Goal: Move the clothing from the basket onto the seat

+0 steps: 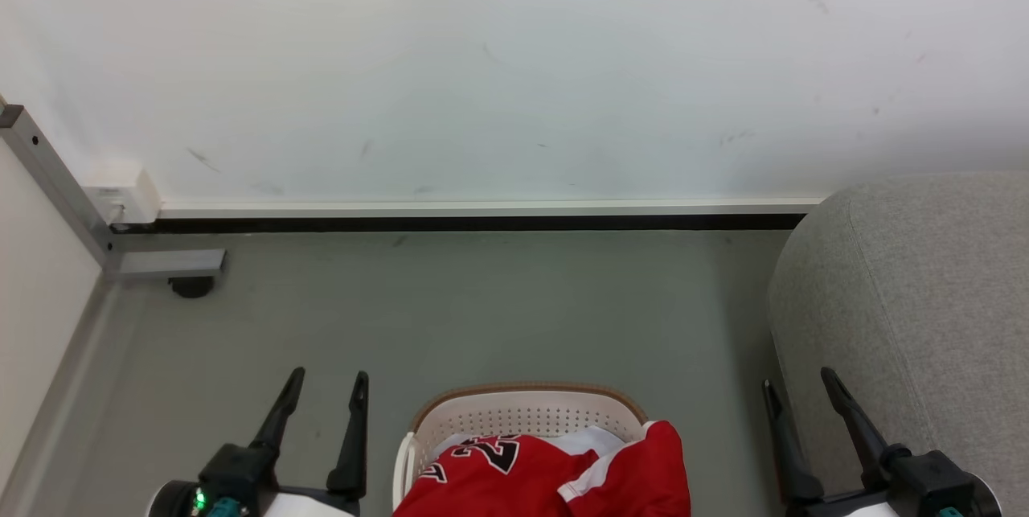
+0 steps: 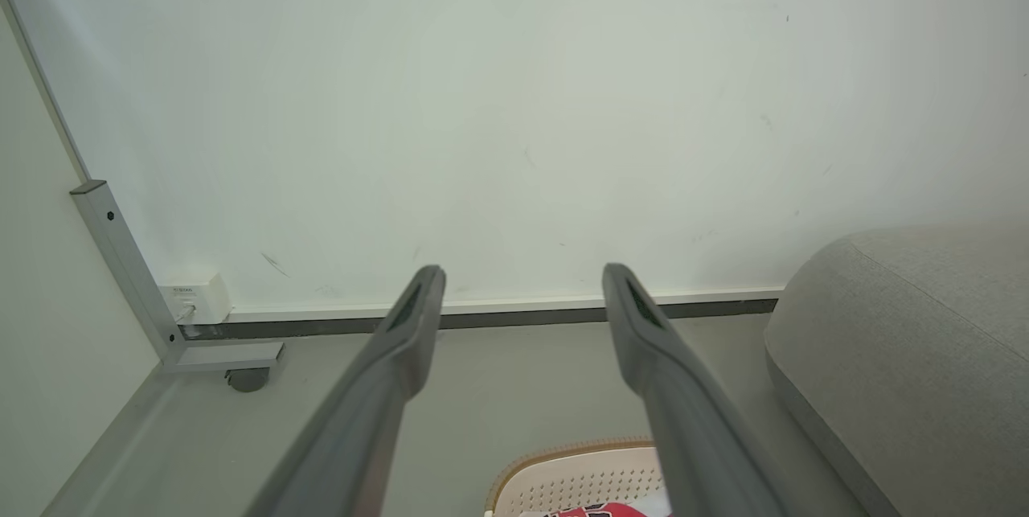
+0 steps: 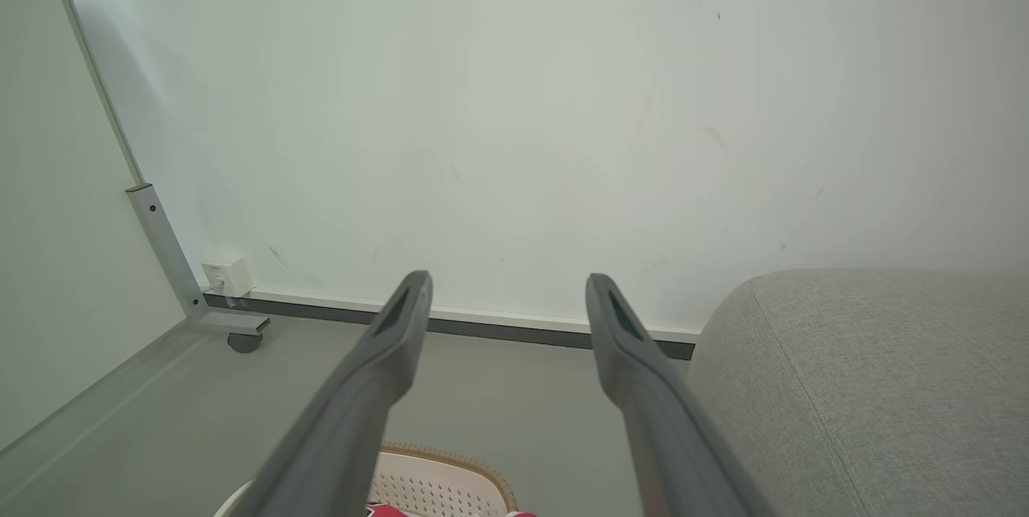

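Red jersey (image 1: 514,477) heaped in laundry basket (image 1: 522,414) on floor (image 1: 482,316), draped over its right rim | left tool (image 1: 330,376), right tool (image 1: 798,379): both spread wide, empty, flanking basket | risk: trailing fabric may snag the rim and tip the basket short of sofa (image 1: 908,300)

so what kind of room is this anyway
Likely a mock living-room corner in a lab: grey fabric sofa, laundry basket of red jerseys, bare scuffed wall.
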Motion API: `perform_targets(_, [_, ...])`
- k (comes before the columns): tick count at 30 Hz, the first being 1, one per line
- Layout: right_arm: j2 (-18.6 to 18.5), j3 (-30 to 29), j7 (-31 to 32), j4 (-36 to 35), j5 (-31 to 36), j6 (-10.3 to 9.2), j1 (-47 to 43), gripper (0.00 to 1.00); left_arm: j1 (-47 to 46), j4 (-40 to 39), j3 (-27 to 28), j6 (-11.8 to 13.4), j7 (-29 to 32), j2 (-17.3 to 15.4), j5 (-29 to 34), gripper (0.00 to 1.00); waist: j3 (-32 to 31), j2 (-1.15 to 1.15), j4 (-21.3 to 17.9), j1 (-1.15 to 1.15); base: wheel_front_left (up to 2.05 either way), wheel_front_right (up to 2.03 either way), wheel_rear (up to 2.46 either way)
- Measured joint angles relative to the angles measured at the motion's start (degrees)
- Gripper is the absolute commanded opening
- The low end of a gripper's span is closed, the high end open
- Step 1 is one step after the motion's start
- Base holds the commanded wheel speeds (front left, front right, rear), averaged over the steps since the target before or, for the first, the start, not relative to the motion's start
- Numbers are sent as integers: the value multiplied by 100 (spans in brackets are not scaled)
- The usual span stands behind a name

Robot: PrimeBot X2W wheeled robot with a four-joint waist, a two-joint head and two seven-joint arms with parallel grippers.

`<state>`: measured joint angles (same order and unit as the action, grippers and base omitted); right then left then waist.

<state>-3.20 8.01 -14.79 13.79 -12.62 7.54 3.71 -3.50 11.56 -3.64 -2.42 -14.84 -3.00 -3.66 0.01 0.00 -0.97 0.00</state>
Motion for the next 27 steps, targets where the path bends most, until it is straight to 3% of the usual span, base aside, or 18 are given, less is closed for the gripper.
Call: perform_targets(27, [21, -8, -37, -74, -112, 0, 64, 100, -12, 74, 118, -130, -30, 16, -22, 100, 196, 0, -237, 0, 0, 0, 0])
